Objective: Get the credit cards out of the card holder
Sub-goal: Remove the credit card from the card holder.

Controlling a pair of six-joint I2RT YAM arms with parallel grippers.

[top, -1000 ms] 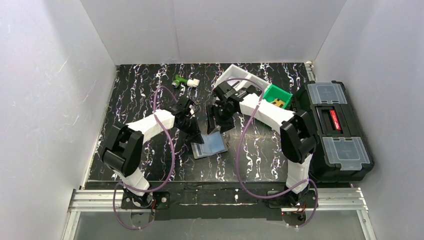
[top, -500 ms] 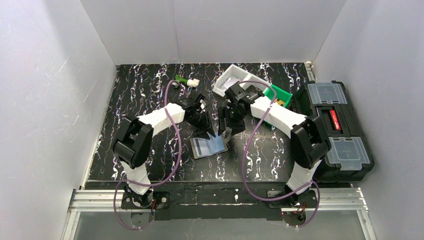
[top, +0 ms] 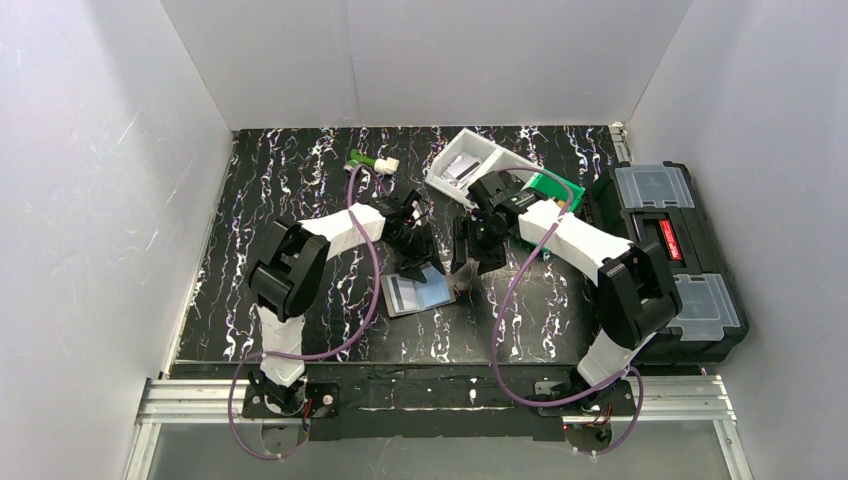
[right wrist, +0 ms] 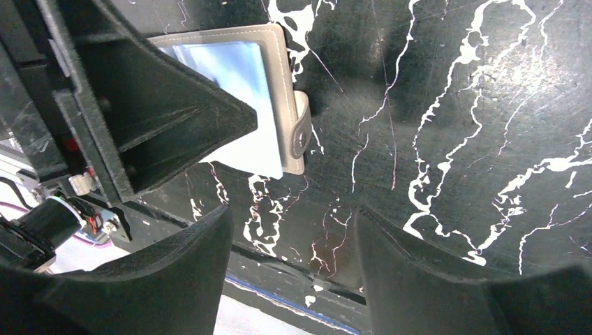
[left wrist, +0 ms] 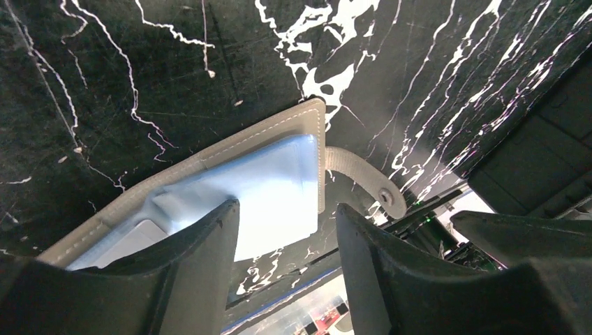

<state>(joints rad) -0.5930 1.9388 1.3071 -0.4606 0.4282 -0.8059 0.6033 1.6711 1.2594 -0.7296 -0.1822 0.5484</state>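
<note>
Both stood spread, empty: the left gripper nearer, just above the centre-frame card holder; the right gripper upper right.

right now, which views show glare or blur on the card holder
Top external view: card holder small, sleeve washed out pale. Left wrist view: stitching sharp, sleeve shiny, left gripper fingers dark and soft. Right wrist view: streaky glare on the sleeve.
</note>
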